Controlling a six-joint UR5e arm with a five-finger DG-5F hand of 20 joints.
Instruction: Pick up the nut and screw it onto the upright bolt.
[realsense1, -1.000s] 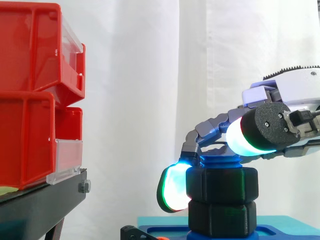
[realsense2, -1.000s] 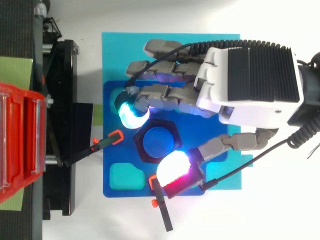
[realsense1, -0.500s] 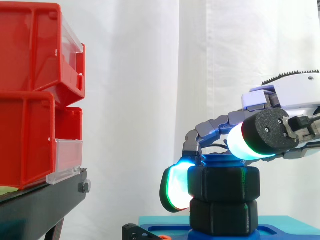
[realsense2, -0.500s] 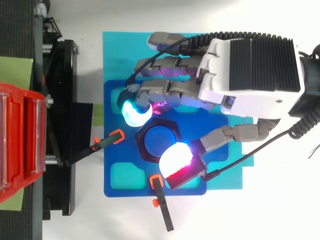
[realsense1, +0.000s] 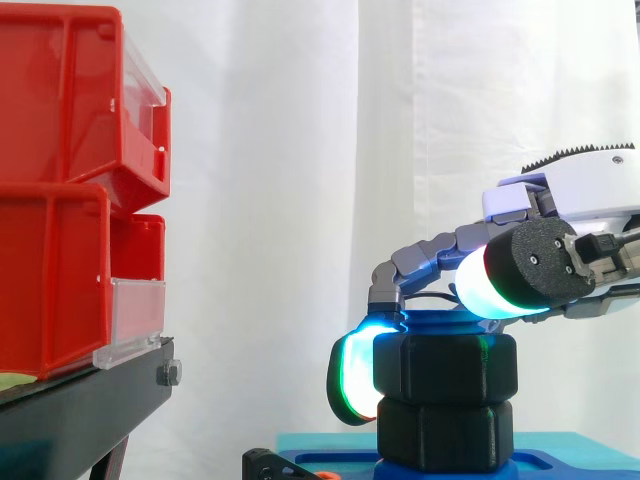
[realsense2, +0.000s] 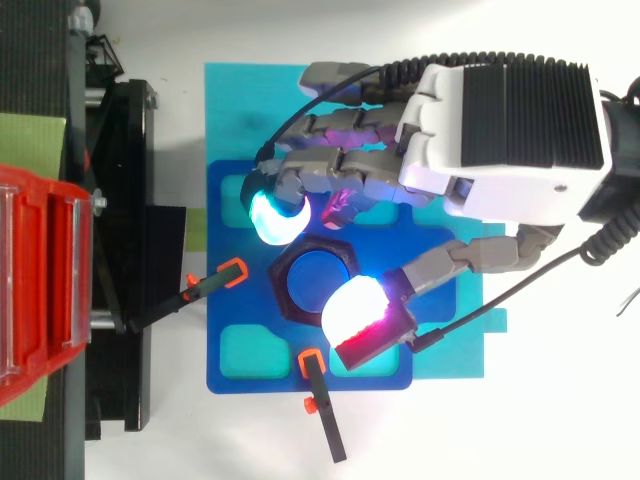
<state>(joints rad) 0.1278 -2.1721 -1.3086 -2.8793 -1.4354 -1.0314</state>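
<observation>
right now hand (realsense2: 500, 130) clamps nut (realsense1: 445, 365) between curled fingers and thumb; nut sits on upright bolt (realsense2: 318, 282).

The black hex nut (realsense1: 445, 368) sits on the blue bolt (realsense2: 317, 282) at the middle of the blue fixture plate (realsense2: 232, 375). The hand (realsense2: 500, 120) pinches it from two sides and covers the plate's upper right corner in the top view. One orange-tipped clamp (realsense2: 212, 284) bars the plate's left edge, a second clamp (realsense2: 318, 405) its lower edge. Beyond the left edge rise the black stand (realsense2: 125, 200) and red bins (realsense1: 60, 180). Between them and the nut is an open gap. Straight above the bolt is free.
</observation>
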